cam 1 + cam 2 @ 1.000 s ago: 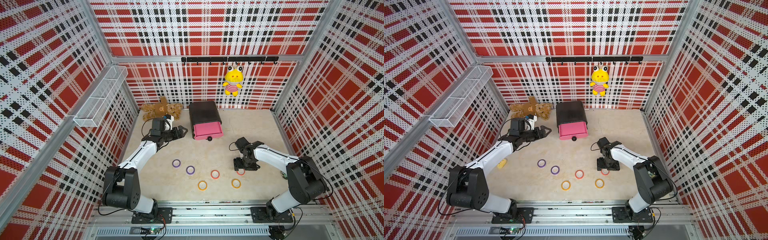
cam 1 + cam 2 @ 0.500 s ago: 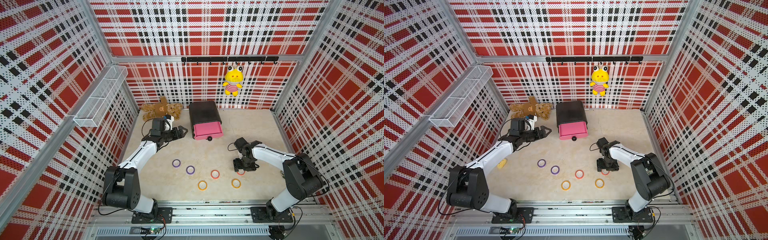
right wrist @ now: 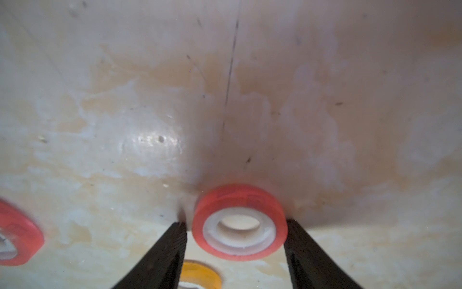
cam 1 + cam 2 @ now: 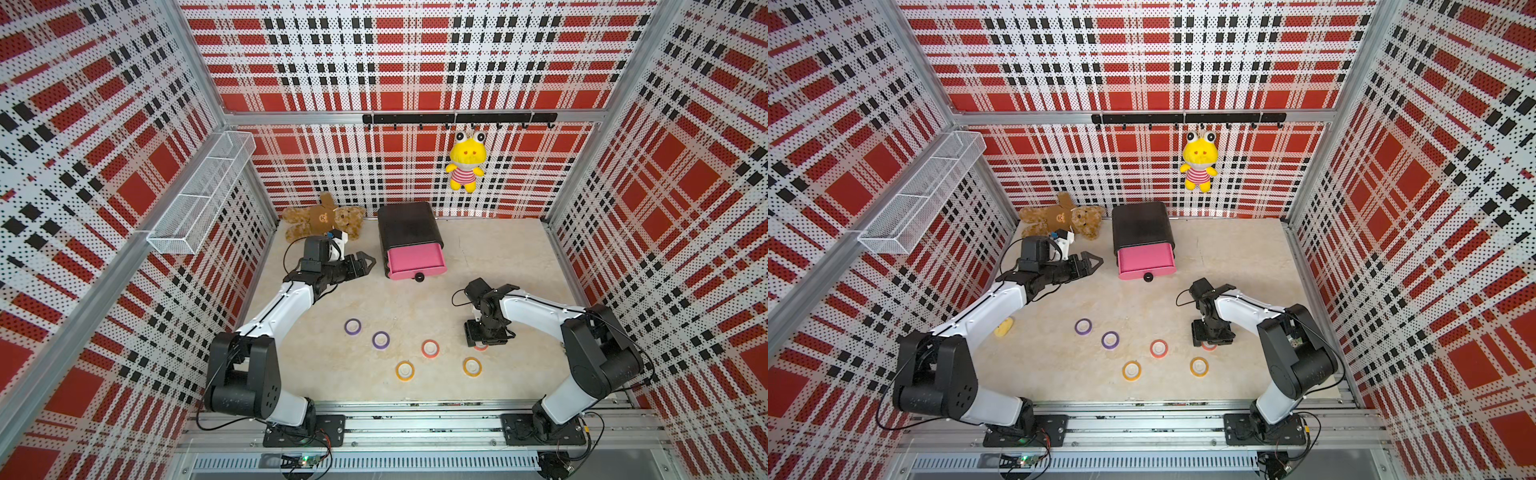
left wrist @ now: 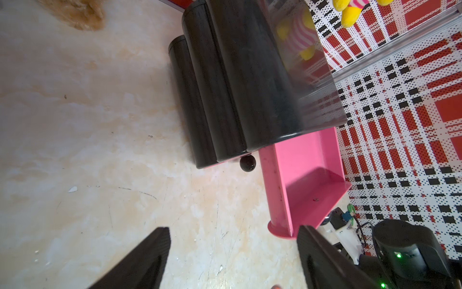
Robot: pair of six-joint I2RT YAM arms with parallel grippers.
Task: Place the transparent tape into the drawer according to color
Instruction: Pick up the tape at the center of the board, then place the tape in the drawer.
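The drawer chest (image 4: pixel 409 224) is black and stands at the back, its top pink drawer (image 4: pixel 415 259) pulled out and empty (image 5: pixel 312 175). Several tape rings lie on the table in front: two purple (image 4: pixel 352 327) (image 4: pixel 380 340), a red one (image 4: pixel 430 348) and two orange (image 4: pixel 404 370) (image 4: pixel 472 366). My right gripper (image 3: pixel 235 224) points down over a second red ring (image 3: pixel 238 222), one finger on each side. One finger touches it; a thin gap shows at the other. My left gripper (image 4: pixel 370 262) hovers open and empty left of the drawer.
A brown teddy bear (image 4: pixel 322 218) lies at the back left behind my left arm. A small yellow object (image 4: pixel 1003 327) sits by the left wall. A yellow frog plush (image 4: pixel 466 166) hangs from a black hook rail. A wire basket (image 4: pixel 199 199) is mounted on the left wall.
The right gripper's jaws have narrowed around the red ring. The left arm has hardly moved.
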